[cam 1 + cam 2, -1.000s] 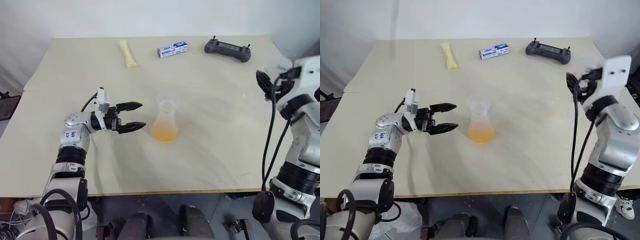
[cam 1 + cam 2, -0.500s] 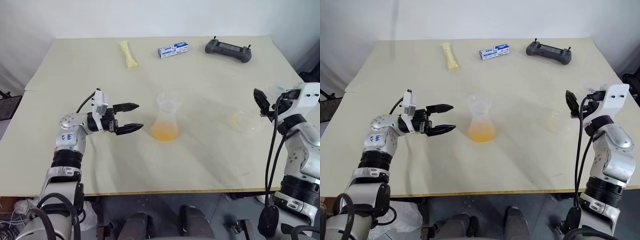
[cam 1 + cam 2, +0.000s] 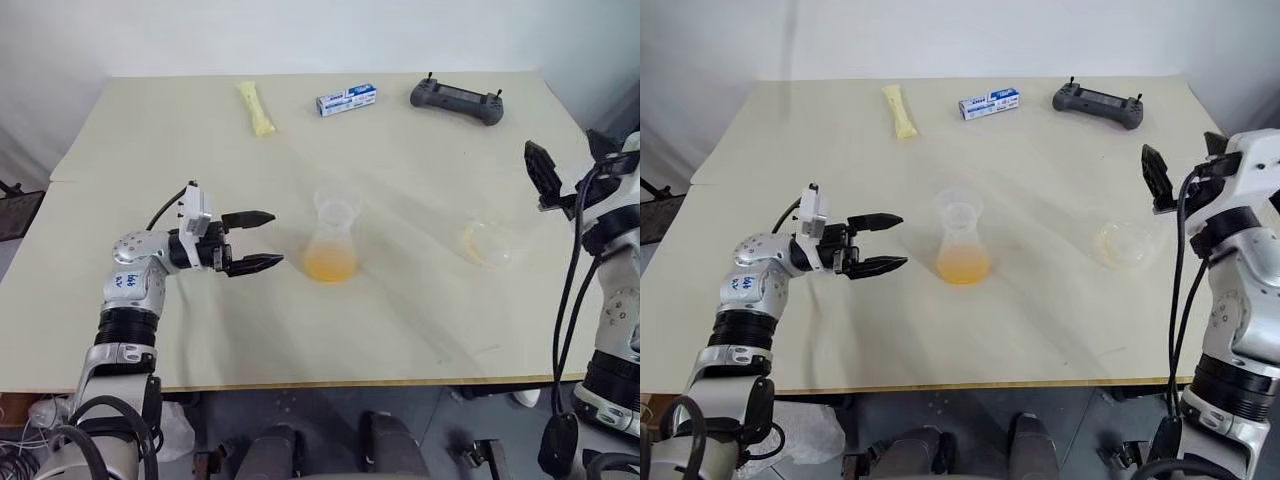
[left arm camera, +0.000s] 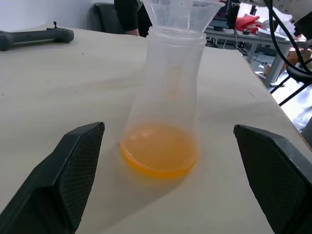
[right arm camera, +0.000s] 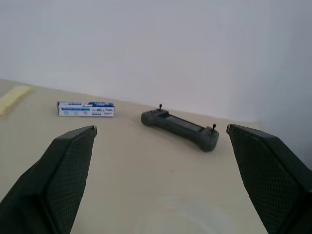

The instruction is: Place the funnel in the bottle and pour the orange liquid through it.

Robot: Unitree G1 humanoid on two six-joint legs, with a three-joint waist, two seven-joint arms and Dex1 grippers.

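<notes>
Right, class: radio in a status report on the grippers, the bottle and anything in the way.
Both grippers open: left gripper beside the bottle, right gripper raised, empty. Funnel seated in the neck, orange liquid at the bottom. Emptied flask lying clear.

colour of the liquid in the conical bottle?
Translucent orange-yellow liquid pooled at the bottle's base; clearest in the left wrist view.

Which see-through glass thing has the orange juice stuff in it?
The cone-shaped bottle in the table's middle, with the funnel in its mouth, holds the orange liquid. The round clear flask near the right gripper looks empty.
</notes>
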